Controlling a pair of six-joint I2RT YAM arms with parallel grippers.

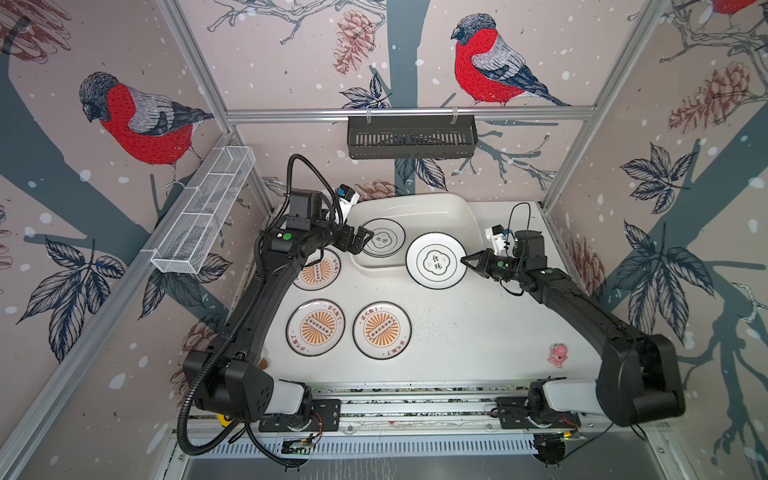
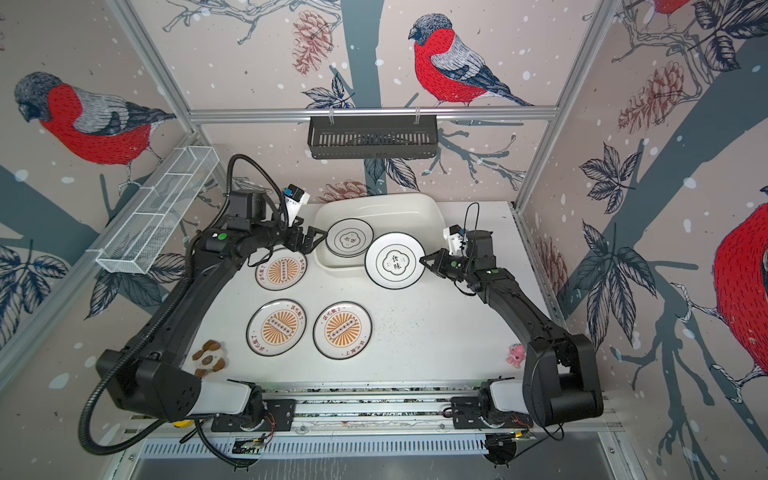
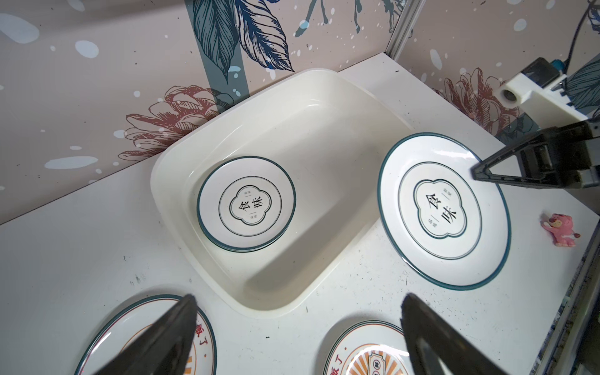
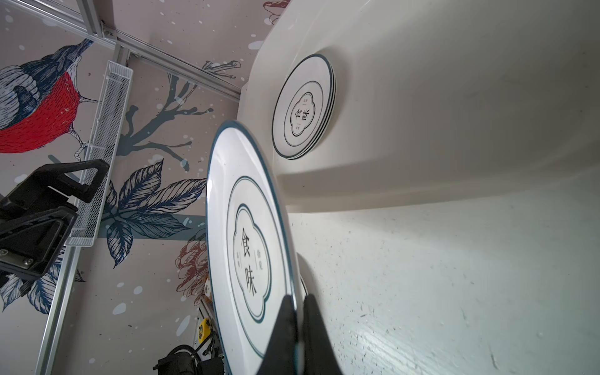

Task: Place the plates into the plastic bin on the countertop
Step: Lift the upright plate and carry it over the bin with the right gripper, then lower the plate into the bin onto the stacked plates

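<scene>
Right wrist view is showing my right pincer (image 4: 298, 311) clamping the rim of the emblem plate (image 4: 246, 246), holding it over the countertop (image 4: 454, 276); the plastic bin (image 4: 422, 97) is lying straight ahead beyond the plate, my left pincer (image 3: 297, 303) hanging open beside it

Robot test cell, lab type. Shown by: aluminium frame (image 1: 409, 113), bullfinch wallpaper (image 1: 482, 62), left arm (image 1: 253, 299) and right arm (image 1: 582, 307) mounted on front rail (image 1: 415, 409), black slotted rack (image 1: 411, 139), wire mesh basket (image 1: 203, 216), speckled countertop (image 1: 457, 332).
</scene>
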